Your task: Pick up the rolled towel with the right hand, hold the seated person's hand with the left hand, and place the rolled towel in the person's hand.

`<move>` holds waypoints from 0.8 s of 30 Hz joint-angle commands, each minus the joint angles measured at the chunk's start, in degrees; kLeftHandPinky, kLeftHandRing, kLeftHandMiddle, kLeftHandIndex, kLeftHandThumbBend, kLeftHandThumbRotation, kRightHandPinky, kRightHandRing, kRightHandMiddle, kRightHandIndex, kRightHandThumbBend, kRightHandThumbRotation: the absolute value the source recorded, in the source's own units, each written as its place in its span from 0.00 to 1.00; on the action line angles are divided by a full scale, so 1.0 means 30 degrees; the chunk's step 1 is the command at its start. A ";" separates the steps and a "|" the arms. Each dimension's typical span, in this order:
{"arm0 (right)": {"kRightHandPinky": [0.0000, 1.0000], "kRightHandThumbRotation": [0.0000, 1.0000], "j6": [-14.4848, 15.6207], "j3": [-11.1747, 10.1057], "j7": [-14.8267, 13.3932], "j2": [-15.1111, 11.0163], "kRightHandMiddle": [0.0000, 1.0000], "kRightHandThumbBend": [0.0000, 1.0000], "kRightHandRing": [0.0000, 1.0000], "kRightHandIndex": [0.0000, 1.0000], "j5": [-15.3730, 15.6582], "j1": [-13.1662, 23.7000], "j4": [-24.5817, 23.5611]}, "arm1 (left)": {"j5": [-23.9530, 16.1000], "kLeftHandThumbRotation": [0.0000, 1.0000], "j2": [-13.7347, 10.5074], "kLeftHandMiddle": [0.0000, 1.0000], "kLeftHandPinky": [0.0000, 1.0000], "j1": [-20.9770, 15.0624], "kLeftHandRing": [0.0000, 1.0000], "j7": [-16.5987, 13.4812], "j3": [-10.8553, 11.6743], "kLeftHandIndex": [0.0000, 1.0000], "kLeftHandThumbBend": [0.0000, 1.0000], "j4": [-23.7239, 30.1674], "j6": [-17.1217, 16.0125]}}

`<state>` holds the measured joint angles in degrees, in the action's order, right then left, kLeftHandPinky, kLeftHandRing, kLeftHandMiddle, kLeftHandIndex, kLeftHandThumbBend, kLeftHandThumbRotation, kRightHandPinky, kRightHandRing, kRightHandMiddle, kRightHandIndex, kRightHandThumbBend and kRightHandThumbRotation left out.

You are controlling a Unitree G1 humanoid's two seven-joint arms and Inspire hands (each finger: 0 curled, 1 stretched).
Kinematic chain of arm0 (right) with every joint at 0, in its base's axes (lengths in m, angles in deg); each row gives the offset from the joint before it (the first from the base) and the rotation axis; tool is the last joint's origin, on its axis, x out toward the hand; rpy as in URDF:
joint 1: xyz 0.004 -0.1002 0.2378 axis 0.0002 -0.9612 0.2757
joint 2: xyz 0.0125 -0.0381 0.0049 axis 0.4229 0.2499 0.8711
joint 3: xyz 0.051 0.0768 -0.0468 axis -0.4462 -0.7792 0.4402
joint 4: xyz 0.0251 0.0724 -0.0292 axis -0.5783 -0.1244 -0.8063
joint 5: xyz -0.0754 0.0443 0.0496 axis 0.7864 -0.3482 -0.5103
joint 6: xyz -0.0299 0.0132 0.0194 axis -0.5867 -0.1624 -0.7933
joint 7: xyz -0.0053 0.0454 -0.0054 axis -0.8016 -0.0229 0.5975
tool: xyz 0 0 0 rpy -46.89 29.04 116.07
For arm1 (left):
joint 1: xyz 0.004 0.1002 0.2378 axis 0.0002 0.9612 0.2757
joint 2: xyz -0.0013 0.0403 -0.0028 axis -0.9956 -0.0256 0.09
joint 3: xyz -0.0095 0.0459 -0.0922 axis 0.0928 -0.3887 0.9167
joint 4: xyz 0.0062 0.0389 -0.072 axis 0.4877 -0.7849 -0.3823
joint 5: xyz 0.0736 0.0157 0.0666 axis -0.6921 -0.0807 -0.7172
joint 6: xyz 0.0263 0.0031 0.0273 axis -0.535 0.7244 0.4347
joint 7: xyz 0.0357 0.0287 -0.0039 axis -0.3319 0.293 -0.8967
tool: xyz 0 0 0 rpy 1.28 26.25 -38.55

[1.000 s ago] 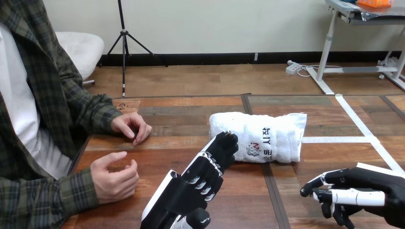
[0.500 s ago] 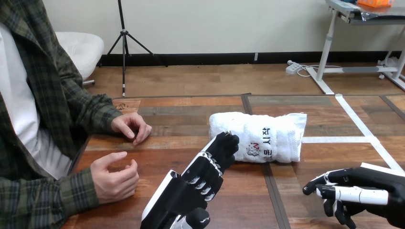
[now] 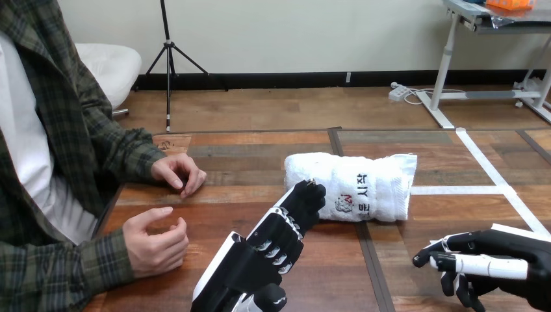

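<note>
While the rolled towel (image 3: 354,185) lies on its side in the middle of the tabletop (image 3: 260,149), exactly where it was a second ago, the one thing that differs is the right robot hand (image 3: 500,260). It hangs low at the right edge of the head view, a shade lower and further toward that edge than before. It is released, its fingers loosely spread and pointing left, grasping nothing. It is well apart from the towel, on the near side of it, so that small drift brings the pick-up no closer, and the grasp is judged not yet begun. The left robot hand (image 3: 260,260) is unchanged. It reaches up the middle of the view with its fingers stretched out and only slightly bent at the tips, released and empty. Its fingertips are over the near left end of the towel, though whether they touch the cloth cannot be told. At the view's left the person's nearer hand (image 3: 156,240) rests on the tabletop, loosely cupped and apart from the left robot hand. The person's farther hand (image 3: 177,172) rests palm down beyond it, and neither has moved. All three steps are judged still to come. The right robot hand needs to travel forward and left to close round the roll, and the left robot hand needs to swing left toward the cupped hand.
</note>
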<state>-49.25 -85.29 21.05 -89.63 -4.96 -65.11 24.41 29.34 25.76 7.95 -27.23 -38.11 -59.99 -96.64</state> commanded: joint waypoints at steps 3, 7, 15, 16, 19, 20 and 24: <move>0.51 0.51 -0.3638 0.0661 -0.2191 -0.3094 0.70 0.98 0.64 0.78 0.4354 1.4066 -1.2230 | 0.0447 0.64 0.0953 0.96 1.00 -0.1254 0.98 -0.0068 -0.0247 0.94 1.00 -0.0444 0.0154; 0.64 0.57 -0.4112 0.1299 -0.2954 -0.2103 0.77 0.99 0.74 0.80 0.5605 1.4513 -1.0873 | 0.0358 0.64 0.0870 0.96 1.00 -0.1347 0.98 -0.0052 -0.0225 0.94 1.00 -0.0484 0.0136; 0.72 0.64 -0.4527 0.2204 -0.5020 -0.0764 0.81 1.00 0.81 0.83 0.8179 1.5446 -0.8342 | 0.0396 0.64 0.0836 0.96 1.00 -0.1383 0.99 -0.0046 -0.0220 0.94 1.00 -0.0465 0.0316; 0.72 0.64 -0.4534 0.2245 -0.5175 -0.0649 0.82 1.00 0.81 0.84 0.8308 1.5491 -0.8162 | 0.0401 0.64 0.0839 0.96 1.00 -0.1381 0.99 -0.0044 -0.0223 0.94 1.00 -0.0463 0.0329; 0.72 0.64 -0.4520 0.2251 -0.5626 -0.0210 0.83 1.00 0.82 0.84 0.8321 1.5613 -0.7356 | 0.0449 0.64 0.0854 0.96 1.00 -0.1427 0.99 0.0026 -0.0207 0.94 1.00 -0.0550 0.0321; 0.72 0.64 -0.4489 0.2223 -0.5837 -0.0004 0.83 1.00 0.83 0.84 0.8264 1.5595 -0.7020 | 0.0426 0.64 0.0858 0.96 1.00 -0.1425 0.99 0.0011 -0.0209 0.94 1.00 -0.0555 0.0310; 0.71 0.59 -0.4354 0.2213 -0.6421 0.0472 0.83 0.99 0.83 0.85 0.8340 1.5513 -0.6241 | 0.0346 0.64 0.0870 0.96 1.00 -0.1398 0.99 -0.0050 -0.0221 0.94 1.00 -0.0536 0.0273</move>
<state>-49.86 -80.65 13.66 -88.33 11.23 -52.41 24.41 29.33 25.76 7.94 -27.21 -38.13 -60.00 -96.26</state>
